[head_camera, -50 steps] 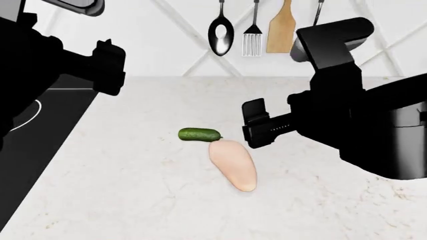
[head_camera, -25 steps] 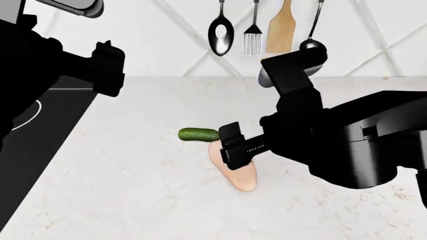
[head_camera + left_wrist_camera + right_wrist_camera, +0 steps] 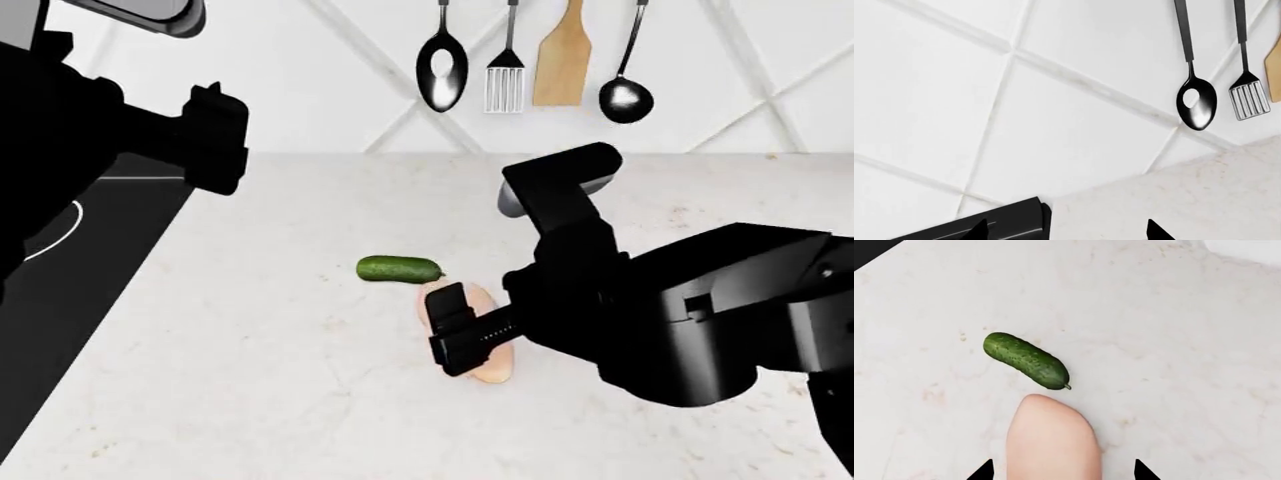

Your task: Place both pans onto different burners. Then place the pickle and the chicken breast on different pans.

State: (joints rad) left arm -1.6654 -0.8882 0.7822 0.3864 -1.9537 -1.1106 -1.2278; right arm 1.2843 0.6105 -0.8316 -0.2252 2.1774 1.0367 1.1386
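The dark green pickle [image 3: 399, 269] [image 3: 1026, 360] lies on the pale counter. Just beside its end is the narrow tip of the pink-beige chicken breast [image 3: 495, 366] [image 3: 1053, 437]. My right gripper [image 3: 461, 340] [image 3: 1063, 472] hangs open over the chicken breast. One black fingertip [image 3: 984, 471] shows on each side of the meat, clear of it, and in the head view the gripper hides the middle of the breast. My left gripper [image 3: 1067, 232] [image 3: 218, 140] is open and empty, held high near the black stovetop [image 3: 94, 240] [image 3: 987, 225]. Both pans are out of view.
Part of a white circle outline [image 3: 70, 228] shows on the stovetop at the left; I cannot tell which burner it is. A spoon [image 3: 442, 72], slotted spatula [image 3: 505, 85], wooden spatula [image 3: 562, 65] and ladle [image 3: 625, 98] hang on the tiled back wall.
My right arm has swung left and down, from beside the chicken breast to directly over it. The ladle it hid now shows. The left arm, pickle and chicken breast have not moved.
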